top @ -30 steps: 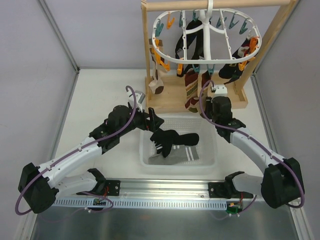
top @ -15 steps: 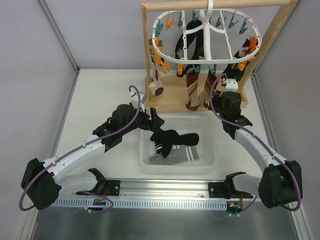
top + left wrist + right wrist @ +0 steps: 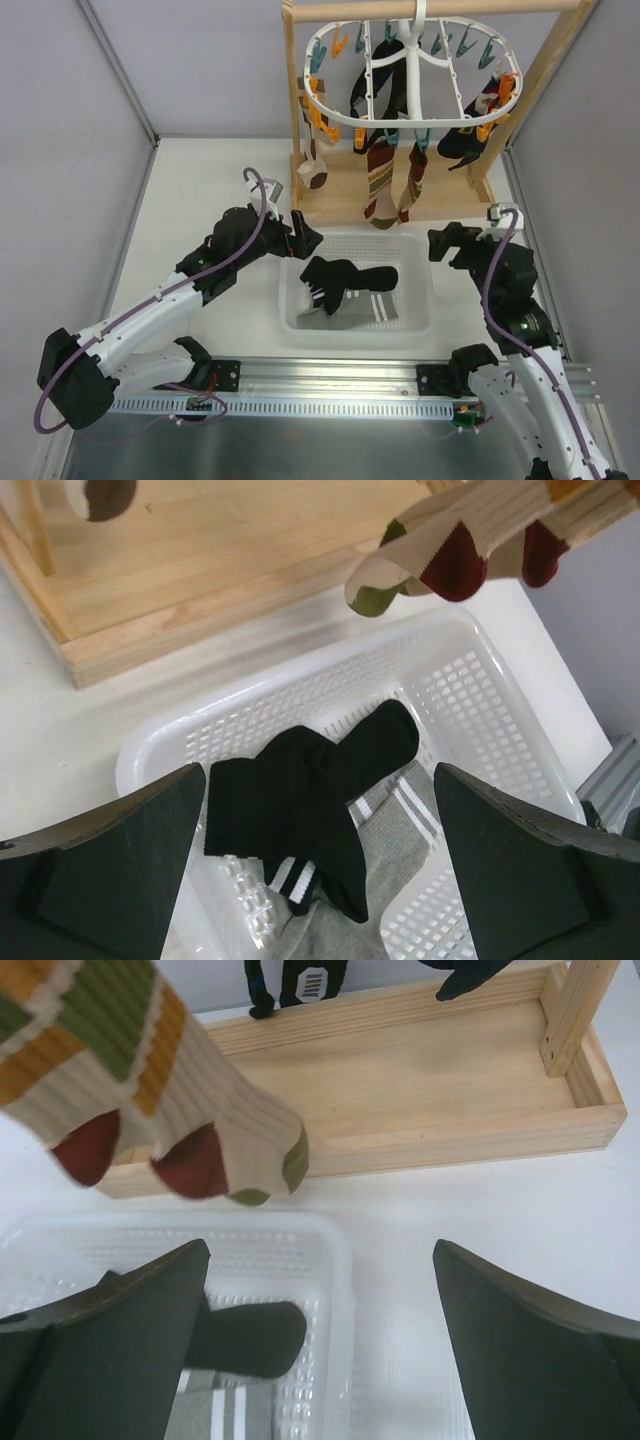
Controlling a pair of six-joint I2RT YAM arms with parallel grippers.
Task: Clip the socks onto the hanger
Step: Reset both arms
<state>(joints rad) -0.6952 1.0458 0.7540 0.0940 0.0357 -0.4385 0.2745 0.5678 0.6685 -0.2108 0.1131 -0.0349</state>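
The white oval hanger (image 3: pixel 415 75) hangs from the wooden stand, with orange and teal clips round its ring. Several socks dangle from it, among them two striped socks (image 3: pixel 378 185) side by side, seen also in the left wrist view (image 3: pixel 450 540) and the right wrist view (image 3: pixel 190 1110). A black sock (image 3: pixel 345 277) lies over a grey striped sock (image 3: pixel 365 310) in the white basket (image 3: pixel 420 325). My left gripper (image 3: pixel 305 238) hovers open over the basket's far left corner, the black sock (image 3: pixel 300 800) below its jaws. My right gripper (image 3: pixel 445 243) is open and empty, just right of the basket.
The wooden stand's base tray (image 3: pixel 340 205) sits just behind the basket, its uprights (image 3: pixel 292 100) at either side. A dark sock tip (image 3: pixel 290 985) hangs over the tray. White table (image 3: pixel 480 1210) shows right of the basket, with grey walls on both sides.
My right arm has pulled back from under the hanger to the basket's right side and its jaws have opened wide. Two striped socks now hang free. The left gripper barely moved.
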